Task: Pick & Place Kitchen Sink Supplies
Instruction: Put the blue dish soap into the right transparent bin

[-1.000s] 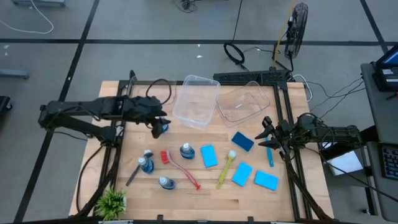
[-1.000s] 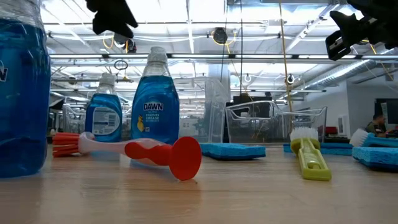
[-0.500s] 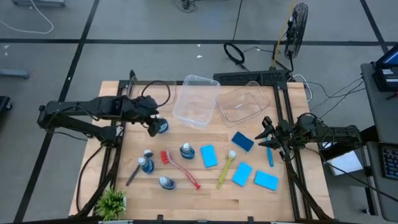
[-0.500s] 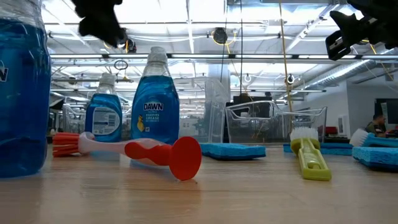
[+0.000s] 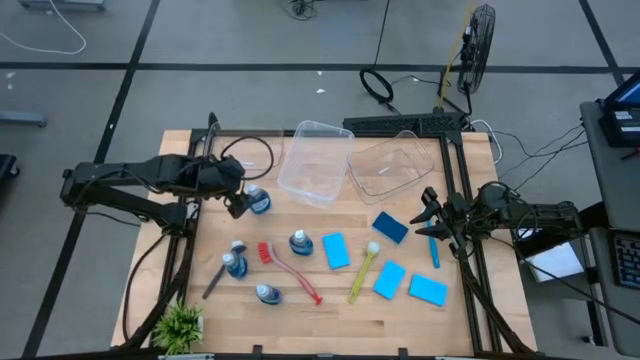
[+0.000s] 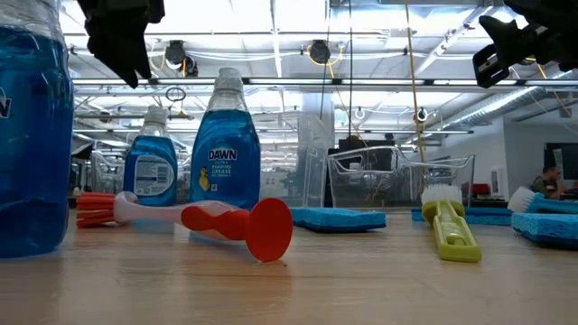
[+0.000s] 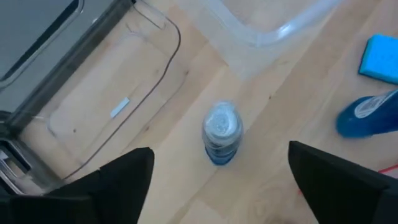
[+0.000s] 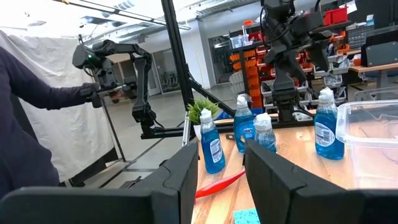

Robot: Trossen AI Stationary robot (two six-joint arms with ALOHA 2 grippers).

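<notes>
Two dark, slim, jointed arms with looping black cables, each tipped by a blocky black two-fingered tool.

A: Home kitchen or lab?

B: Lab, more like an open industrial robotics hall. The wooden table sits on a bare grey concrete floor with seams across it, loose cables trailing over it, and a pedestal fan beside the rig.

A: Anything from table height?

B: High ceiling with strip lights and exposed ducts. The right wrist view shows another dark robot arm on a frame, a white curtain partitioning the space, and shelving with orange and red parts bins at the back. A person's dark sleeve is at the edge. Nothing domestic.
</notes>
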